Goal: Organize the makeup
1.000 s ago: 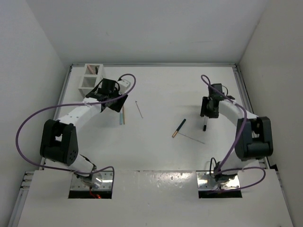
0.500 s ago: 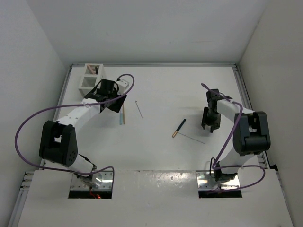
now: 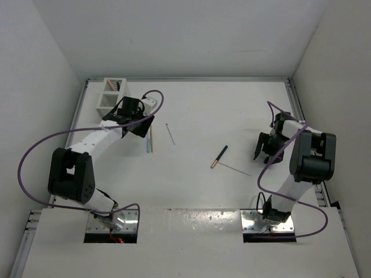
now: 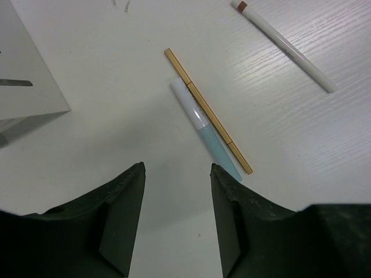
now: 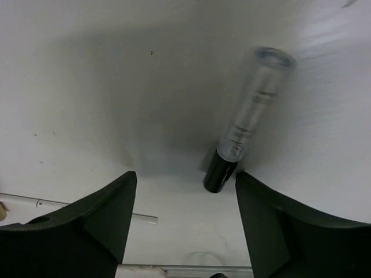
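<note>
The right arm has swung away from the middle of the tabletop (image 3: pixel 197 110) toward its right edge, and its fingers, which a second ago were part open near a clear plastic tube with a black cap (image 5: pixel 246 124), now stand wide apart with nothing in them. The right gripper (image 3: pixel 262 149) hangs just above that tube. The wrist view shows it blurred between and beyond the fingertips, touching neither (whether it has come to rest I cannot tell). The left arm has hardly shifted.

The left gripper (image 4: pixel 177 171) hovers near the far-left corner, beside the white slotted rack (image 3: pixel 110 95), its fingers about half open and empty. Just ahead of them lie a slim tan stick (image 4: pixel 207 110) and a pale blue stick with a white cap (image 4: pixel 206 130), side by side and touching. A thin white stick with a brown tip (image 4: pixel 284 45) lies apart from them, nearer the middle. A black stick with a copper tip (image 3: pixel 219 157) and a thin silvery rod (image 3: pixel 235 168) lie right of centre, all loose on the tabletop.

The step in hand looks like the right arm's pick of the clear tube. The fingers would need to straddle it, then carry it to a slot in the rack.
</note>
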{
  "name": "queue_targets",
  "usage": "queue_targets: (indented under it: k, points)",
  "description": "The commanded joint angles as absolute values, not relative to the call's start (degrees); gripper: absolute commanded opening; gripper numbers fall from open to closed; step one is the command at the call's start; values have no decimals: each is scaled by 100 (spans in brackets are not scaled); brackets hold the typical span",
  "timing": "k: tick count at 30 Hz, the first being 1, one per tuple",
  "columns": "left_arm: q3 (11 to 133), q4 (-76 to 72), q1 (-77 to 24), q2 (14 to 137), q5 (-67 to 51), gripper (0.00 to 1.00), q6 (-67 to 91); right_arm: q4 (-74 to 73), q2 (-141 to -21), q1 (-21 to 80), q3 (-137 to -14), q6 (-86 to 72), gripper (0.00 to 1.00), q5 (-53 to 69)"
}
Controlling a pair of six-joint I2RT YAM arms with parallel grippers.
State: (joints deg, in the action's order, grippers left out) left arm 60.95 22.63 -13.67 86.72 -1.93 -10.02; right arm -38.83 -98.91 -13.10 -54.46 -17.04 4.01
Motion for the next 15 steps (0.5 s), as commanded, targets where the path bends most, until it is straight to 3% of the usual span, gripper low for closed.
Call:
queue_targets:
  k: [1,4,5,9,13,15]
  points:
    - [6240,2180,-1266,8543,-255,54,-1054,-3999,-10247,-1248,-5616,-1521,68,818]
    - [6240,2180,-1204,8543,-255,54,-1055,-4095,-10485,-1248,-5730,-1590,49,495]
    - [6240,2180,-1134,8543,-255,54,-1055,-4104,-10520,-1248,-5739,-1634,39,405]
    - [6293,2180,-1081,8543,-255,54,-1055,-4192,-10669,-1283,-5827,-1644,20,54]
    - [6293,2180,-1081,8543,-255,54,-1055,-4551,-10836,-1327,-6134,-1609,26,174]
    - [6293,2180,-1081,8543,-255,54,-1055,-4622,-10785,-1345,-6178,-1547,41,368]
